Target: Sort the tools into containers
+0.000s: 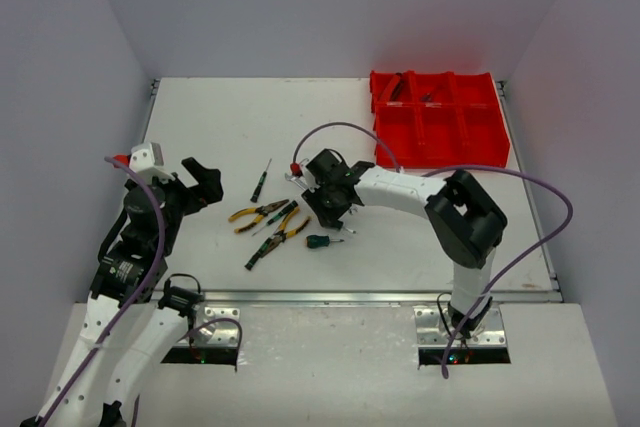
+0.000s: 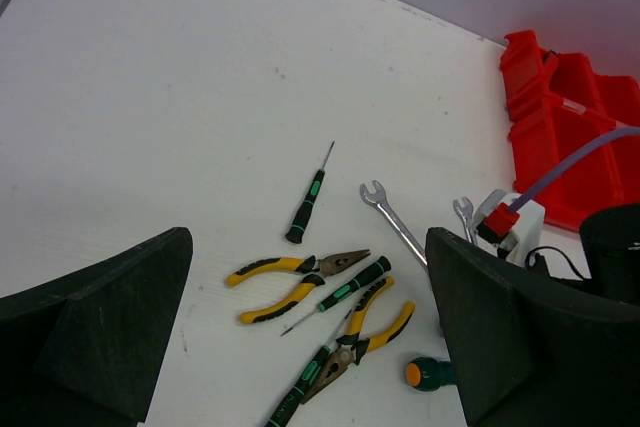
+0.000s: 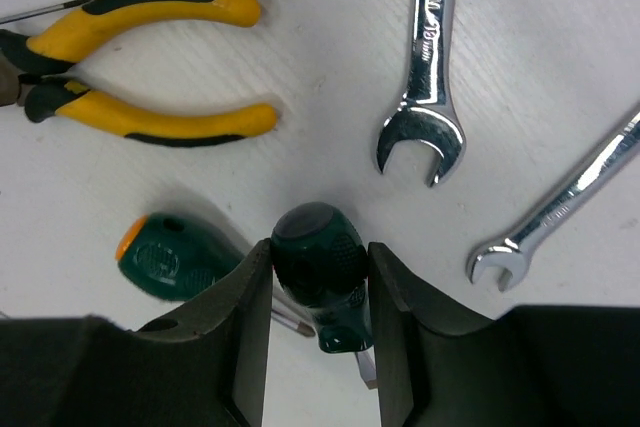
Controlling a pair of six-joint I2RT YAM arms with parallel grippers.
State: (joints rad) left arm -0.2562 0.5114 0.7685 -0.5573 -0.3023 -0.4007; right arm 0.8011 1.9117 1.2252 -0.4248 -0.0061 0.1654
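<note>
right hand point(image 3: 320, 247) is closed narrow on a dark green stubby screwdriver point(image 3: 320, 272), fingers pressed to either side of its handle, low over the white desk point(image 1: 220, 117). just beside it lies an orange-capped screwdriver point(image 3: 165, 259), with yellow pliers point(image 3: 130, 67) past that, and an open-end wrench point(image 3: 425, 77) and a slimmer wrench point(image 3: 560, 207) off to the other side. left hand point(image 1: 203, 183) hangs wide and holds nothing at the desk's left side, apart from the loose tools in the middle, and the red bins point(image 1: 440, 134) sit at the far right corner, well apart from both hands.
</note>
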